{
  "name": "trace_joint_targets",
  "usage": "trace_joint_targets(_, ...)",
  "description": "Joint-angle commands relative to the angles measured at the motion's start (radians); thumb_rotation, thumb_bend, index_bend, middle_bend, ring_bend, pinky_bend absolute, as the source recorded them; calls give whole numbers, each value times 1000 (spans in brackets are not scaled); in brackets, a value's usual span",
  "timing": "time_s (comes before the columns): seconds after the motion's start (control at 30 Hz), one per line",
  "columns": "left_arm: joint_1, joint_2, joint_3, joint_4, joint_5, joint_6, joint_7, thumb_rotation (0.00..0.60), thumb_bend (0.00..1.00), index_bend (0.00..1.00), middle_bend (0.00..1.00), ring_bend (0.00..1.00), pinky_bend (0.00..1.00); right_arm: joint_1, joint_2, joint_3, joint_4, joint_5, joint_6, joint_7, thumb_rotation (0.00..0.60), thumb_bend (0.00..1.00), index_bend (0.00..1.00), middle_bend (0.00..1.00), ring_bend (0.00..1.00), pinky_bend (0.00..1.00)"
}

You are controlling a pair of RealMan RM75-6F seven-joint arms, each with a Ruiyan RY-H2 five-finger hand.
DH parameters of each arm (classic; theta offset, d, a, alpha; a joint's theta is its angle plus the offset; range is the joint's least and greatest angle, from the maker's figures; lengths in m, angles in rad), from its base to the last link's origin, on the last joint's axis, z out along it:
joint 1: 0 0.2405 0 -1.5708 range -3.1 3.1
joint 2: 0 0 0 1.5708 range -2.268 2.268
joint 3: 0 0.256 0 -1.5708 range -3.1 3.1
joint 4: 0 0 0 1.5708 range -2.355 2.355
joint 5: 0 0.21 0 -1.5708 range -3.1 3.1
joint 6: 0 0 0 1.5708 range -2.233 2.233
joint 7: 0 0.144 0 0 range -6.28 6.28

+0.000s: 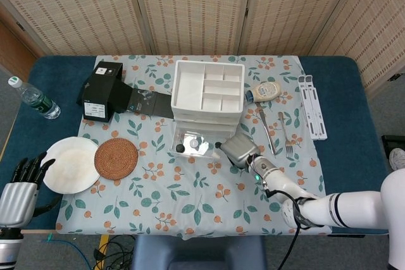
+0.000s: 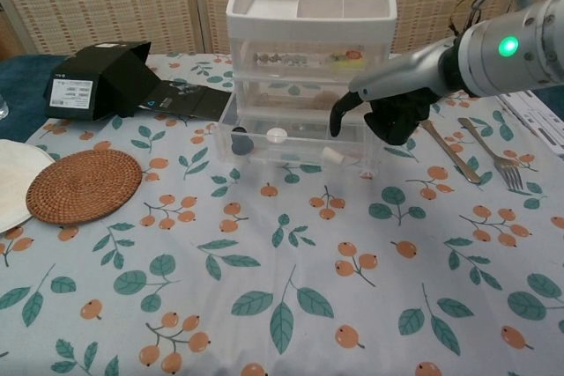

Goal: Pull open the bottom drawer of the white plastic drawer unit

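The white plastic drawer unit (image 1: 209, 90) (image 2: 308, 41) stands mid-table. Its clear bottom drawer (image 1: 196, 142) (image 2: 300, 145) is pulled out toward me and holds a dark knob, a white disc and a small white piece. My right hand (image 1: 237, 150) (image 2: 389, 112) sits at the drawer's front right. Its fingers are curled, and one dark finger (image 2: 336, 121) hooks down inside the drawer behind the front wall. My left hand (image 1: 22, 184) hangs beyond the table's near left corner, fingers spread and holding nothing. It shows only in the head view.
A woven coaster (image 1: 116, 159) and a white plate (image 1: 71, 164) lie left of the drawer. A black box (image 1: 102, 90) sits behind them and a water bottle (image 1: 35, 98) at the far left. A fork (image 1: 284, 132), a knife, a sauce bottle (image 1: 264, 90) and a white rack (image 1: 312, 114) lie to the right.
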Motion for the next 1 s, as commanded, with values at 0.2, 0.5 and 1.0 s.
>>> trace_joint_targets(0.2, 1, 0, -2, 0, -7, -2, 4, 600, 169, 142, 71, 110, 70, 30, 7, -23, 6, -1, -47, 27, 600, 959, 179, 938, 1000, 1000)
trace_joint_targets(0.5, -1, -1, -3, -2, -8, -6, 8, 600, 169, 142, 71, 110, 70, 54, 37, -64, -5, 6, -67, 45, 600, 959, 179, 938, 1000, 1000)
trace_joint_targets(1.0, -2, 0, -5, -6, -10, -7, 11, 600, 170, 142, 71, 110, 70, 97, 14, -92, 30, 10, -117, 102, 600, 959, 179, 936, 1000, 1000)
